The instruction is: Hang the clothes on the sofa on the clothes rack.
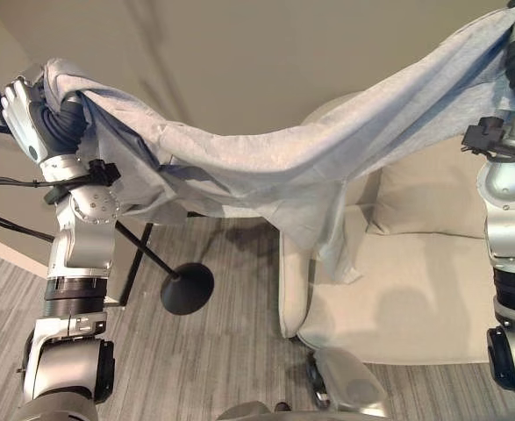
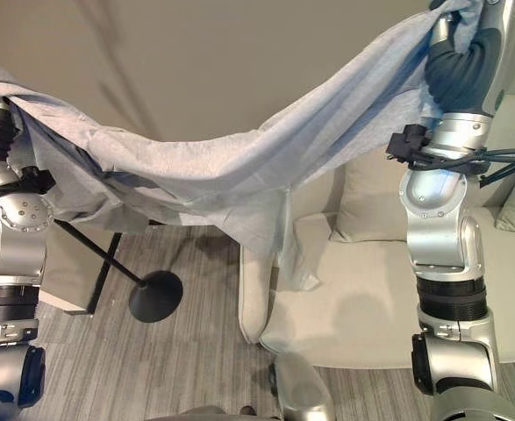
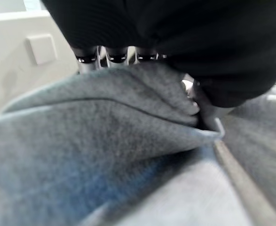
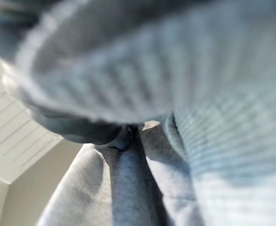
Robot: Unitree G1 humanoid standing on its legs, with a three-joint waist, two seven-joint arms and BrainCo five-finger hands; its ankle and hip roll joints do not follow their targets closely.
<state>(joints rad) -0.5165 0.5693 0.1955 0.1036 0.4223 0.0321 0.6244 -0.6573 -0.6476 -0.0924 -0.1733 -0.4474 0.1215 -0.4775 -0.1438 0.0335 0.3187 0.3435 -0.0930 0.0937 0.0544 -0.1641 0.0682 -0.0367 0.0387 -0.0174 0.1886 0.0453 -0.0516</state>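
A light blue-grey garment (image 1: 266, 167) hangs stretched in the air between my two raised hands and sags in the middle, with a loose flap (image 1: 327, 237) dangling over the sofa's arm. My left hand (image 1: 22, 107) holds one end at the upper left; in its wrist view the fingers (image 3: 109, 57) and thumb pinch a fold of the cloth (image 3: 128, 108). My right hand (image 2: 463, 61) holds the other end up high on the right, with cloth wrapped over it (image 4: 128, 179). The black clothes rack's slanted pole (image 1: 143, 250) and round base (image 1: 187, 288) stand under the garment's left part.
A beige sofa (image 1: 415, 298) with a cushion (image 1: 424, 197) fills the lower right. Grey striped carpet (image 1: 222, 351) lies in front. A plain wall (image 1: 239, 61) is behind, and a low white skirting runs along the left (image 1: 3, 254).
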